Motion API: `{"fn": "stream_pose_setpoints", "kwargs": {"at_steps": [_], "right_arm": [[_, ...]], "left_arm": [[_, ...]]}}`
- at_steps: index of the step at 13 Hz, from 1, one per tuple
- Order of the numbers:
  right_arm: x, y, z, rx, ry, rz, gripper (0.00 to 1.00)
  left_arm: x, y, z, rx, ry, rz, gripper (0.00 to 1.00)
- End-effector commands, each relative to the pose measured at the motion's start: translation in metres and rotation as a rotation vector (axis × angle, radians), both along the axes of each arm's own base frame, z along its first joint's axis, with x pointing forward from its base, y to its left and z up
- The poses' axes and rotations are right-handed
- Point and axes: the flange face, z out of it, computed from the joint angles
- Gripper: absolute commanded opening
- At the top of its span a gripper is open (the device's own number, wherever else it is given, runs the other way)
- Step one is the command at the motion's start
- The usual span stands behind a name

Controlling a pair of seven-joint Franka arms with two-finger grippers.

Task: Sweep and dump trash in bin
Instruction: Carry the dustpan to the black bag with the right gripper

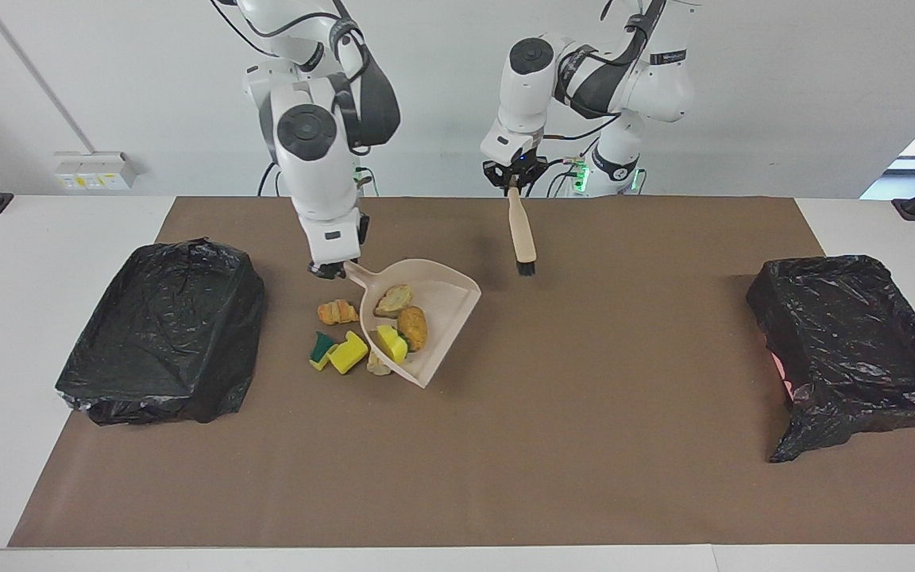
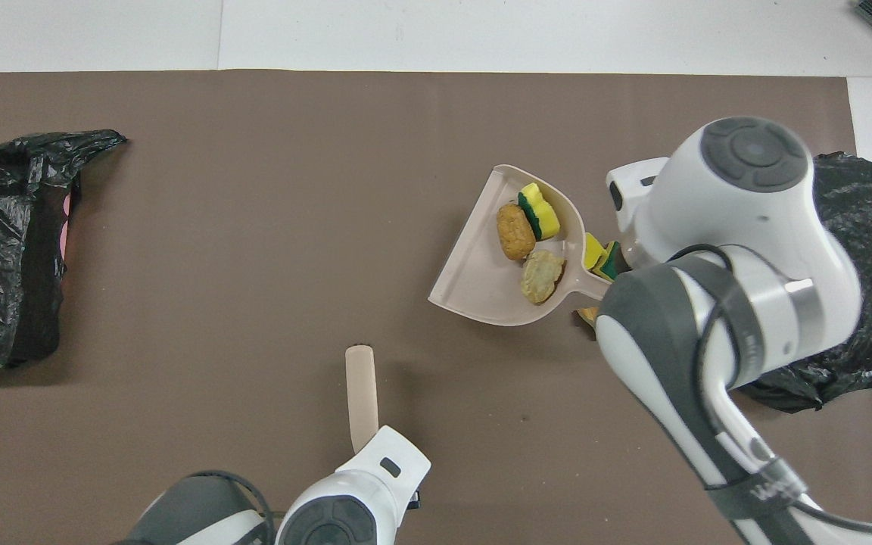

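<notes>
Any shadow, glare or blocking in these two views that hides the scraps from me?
Facing view: even light, soft shadows, all scraps visible, some in the dustpan, some beside it. Overhead view: the right arm covers most of one scrap outside the dustpan and part of one bin; no glare on the mat.

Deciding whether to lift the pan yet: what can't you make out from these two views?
- Overhead view: the right arm covers most of one scrap beside the dustpan.
- Facing view: dustpan wall hides part of a beige scrap at its lip.
- Both views: the bins' insides, black liners.
- Overhead view: brush bristles, under its handle.
</notes>
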Motion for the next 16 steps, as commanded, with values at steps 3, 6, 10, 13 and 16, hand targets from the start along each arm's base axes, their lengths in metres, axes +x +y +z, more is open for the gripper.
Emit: {"fn": "stream_pose_setpoints", "kwargs": {"at_steps": [3, 6, 10, 13, 16], "right_arm": [[-0.007, -0.161, 0.043, 0.126, 0.009, 0.122, 0.0], [-0.02, -0.271, 0.051, 0.161, -0.027, 0.159, 0.0], [-0.04, -0.395, 0.028, 0.148, -0.005, 0.292, 0.0], [-0.027, -0.459, 0.016, 0.063, -0.022, 0.411, 0.0], [-0.012, -0.472, 0.02, -0.045, -0.045, 0.449, 0.0]], "left_arm": [[-0.06, -0.014, -0.032, -0.035, -0.054, -0.023, 0.0], [-0.091, -0.021, -0.049, -0.058, -0.041, -0.015, 0.0], [-0.105, -0.016, -0.061, -0.079, -0.034, -0.023, 0.0], [-0.1, -0.013, -0.066, -0.094, -0.003, -0.019, 0.0], [-0.099, -0.012, -0.067, -0.109, 0.021, -0.04, 0.0]]}}
